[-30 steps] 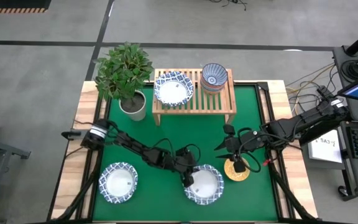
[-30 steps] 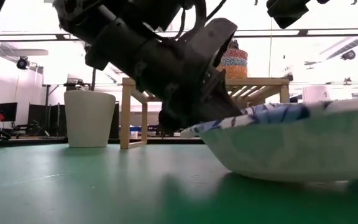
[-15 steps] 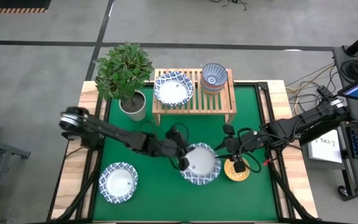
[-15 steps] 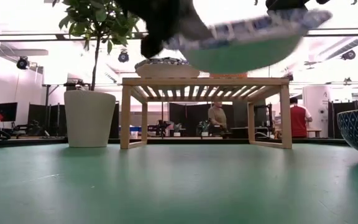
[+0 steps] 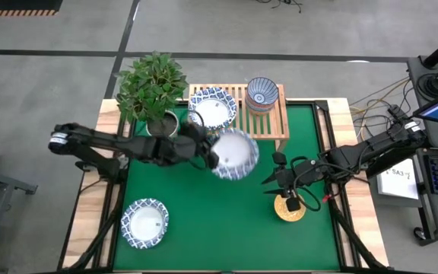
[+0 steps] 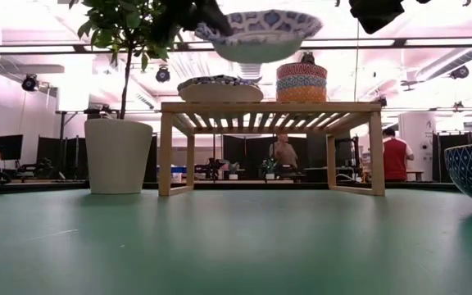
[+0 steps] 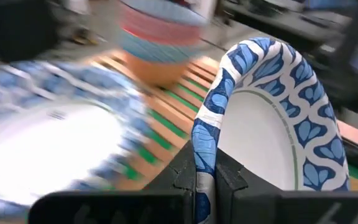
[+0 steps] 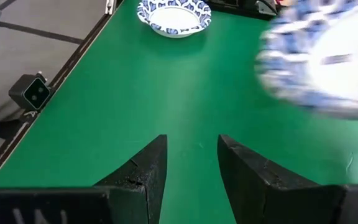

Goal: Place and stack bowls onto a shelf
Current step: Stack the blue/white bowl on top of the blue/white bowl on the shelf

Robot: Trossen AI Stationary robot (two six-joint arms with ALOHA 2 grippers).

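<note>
A: Left gripper (image 7: 207, 177) state?
B: Clamped on the rim of a wide white bowl (image 5: 234, 154) with a blue-patterned rim, held in the air just in front of the shelf (image 5: 280, 131), above its top level in the low view.

A: What's on the shelf?
B: Another wide white bowl (image 5: 211, 108) on the end nearest the plant pot (image 5: 163, 129), and a stack of small bowls (image 5: 262, 93) at the other end (top one dark blue patterned; the low view shows orange-red and light blue bands under it).

A: Right gripper (image 8: 188, 163)?
B: Fingers apart, nothing between them. It hangs well in front of the shelf's stack end, over the green mat (image 5: 204, 205), right by a golden yellow bowl (image 5: 290, 209).

A: Other bowls?
B: One more wide white bowl (image 5: 145, 222) on the mat, far from the shelf, on the plant pot's side.

A: Background?
B: Two people stand in the room behind the shelf (image 6: 284, 153) in the low view.
</note>
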